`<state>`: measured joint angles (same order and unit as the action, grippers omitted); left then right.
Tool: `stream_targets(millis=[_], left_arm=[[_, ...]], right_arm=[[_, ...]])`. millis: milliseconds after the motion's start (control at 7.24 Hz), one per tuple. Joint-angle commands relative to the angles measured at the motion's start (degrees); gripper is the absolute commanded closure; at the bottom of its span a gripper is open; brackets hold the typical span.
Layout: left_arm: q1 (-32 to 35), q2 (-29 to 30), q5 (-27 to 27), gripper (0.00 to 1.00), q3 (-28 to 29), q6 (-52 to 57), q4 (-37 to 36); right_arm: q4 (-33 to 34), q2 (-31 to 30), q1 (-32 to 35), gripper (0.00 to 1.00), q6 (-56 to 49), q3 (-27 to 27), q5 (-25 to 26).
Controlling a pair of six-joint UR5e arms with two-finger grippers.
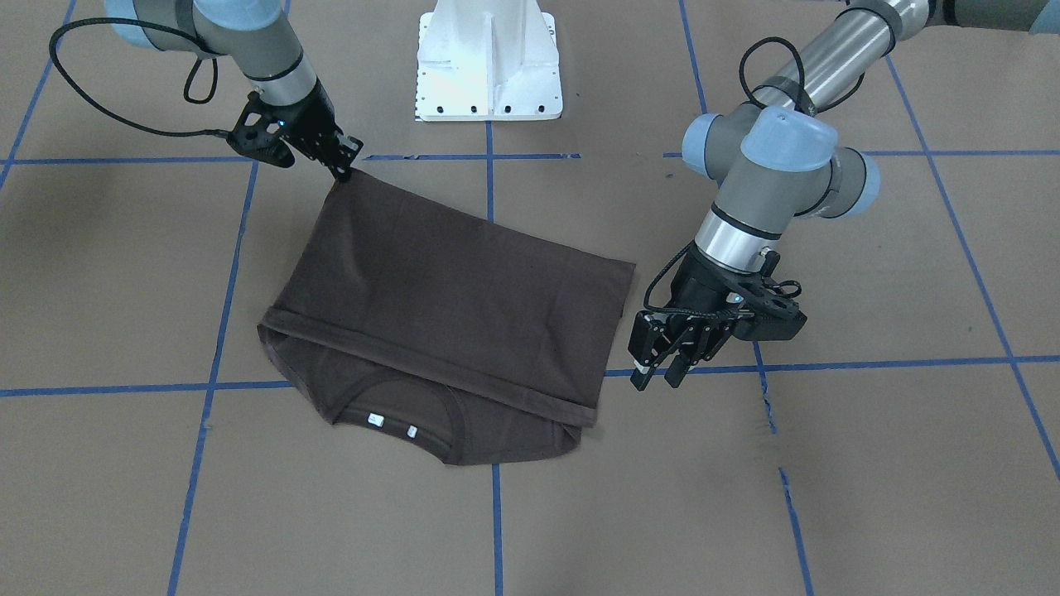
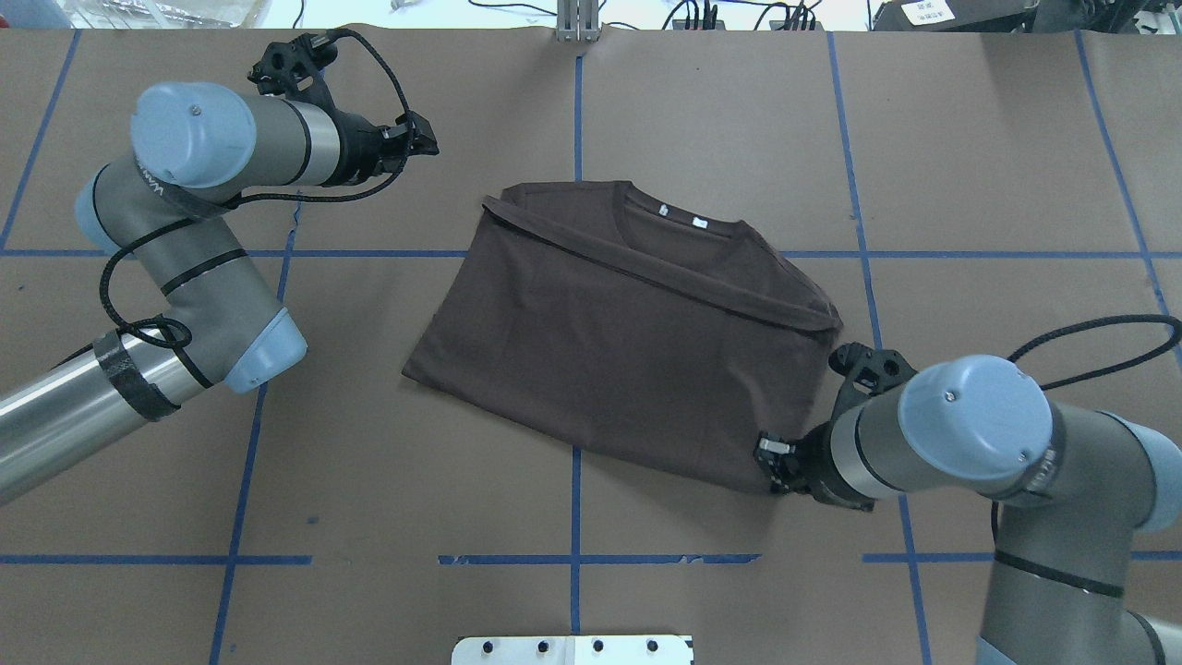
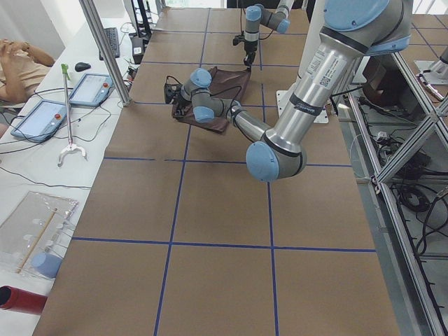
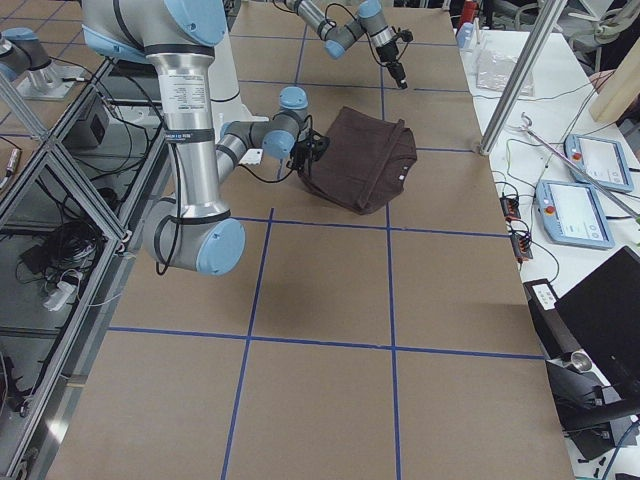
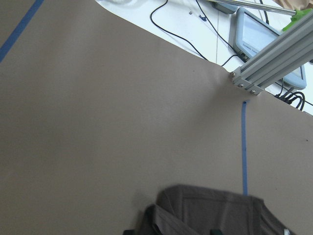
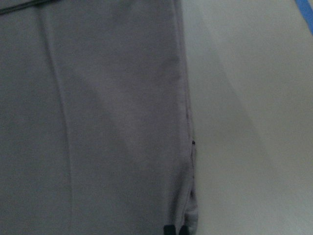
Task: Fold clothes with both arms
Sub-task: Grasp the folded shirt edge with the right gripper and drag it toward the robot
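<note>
Brown paper with blue tape lines (image 2: 577, 120) covers the desk (image 2: 970, 129). Upper left, the black left pincer (image 2: 425, 143) hangs wide, empty; the folded dark brown T-shirt (image 2: 600, 360) lies centre; lower right, the black right pincer (image 2: 772, 465) pinches its corner.

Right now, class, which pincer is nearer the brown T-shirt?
Right. The right pincer pinches the robot-side corner of the T-shirt; the left pincer hangs open off the shirt's side, not touching.

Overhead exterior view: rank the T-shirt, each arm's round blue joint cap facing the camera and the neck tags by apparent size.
1. brown T-shirt
2. left arm's joint cap and right arm's joint cap, about alike; not ranked
3. neck tags, smallest
</note>
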<state>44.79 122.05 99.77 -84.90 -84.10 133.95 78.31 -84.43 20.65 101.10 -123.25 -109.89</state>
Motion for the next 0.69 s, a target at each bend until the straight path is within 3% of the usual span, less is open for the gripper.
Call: stream_targets(millis=[0, 138, 276, 414, 552], left_arm=[[-0.84, -0.06, 0.16, 0.40, -1.75, -1.07, -0.09], [-0.93, -0.14, 2.43, 0.40, -2.54, -1.50, -0.09], [-0.93, -0.23, 3.23, 0.40, -3.07, -1.86, -0.09], [-0.93, -0.23, 3.59, 0.28, -4.03, -2.73, -0.18], [-1.37, -2.15, 7.07, 0.28, -5.52, -7.52, -0.36]], right_arm=[[-0.27, -3.99, -7.16, 1.00, 0.06, -4.98, -10.40], [-0.18, -5.47, -12.34, 0.97, -0.63, -4.89, -11.21], [-0.09, -6.01, -14.30, 0.02, 0.14, -5.50, -11.22], [0.00, -6.19, -12.84, 0.00, 0.24, -5.68, -10.96], [0.00, -6.88, -9.09, 0.00, 0.15, -5.77, -10.61]])
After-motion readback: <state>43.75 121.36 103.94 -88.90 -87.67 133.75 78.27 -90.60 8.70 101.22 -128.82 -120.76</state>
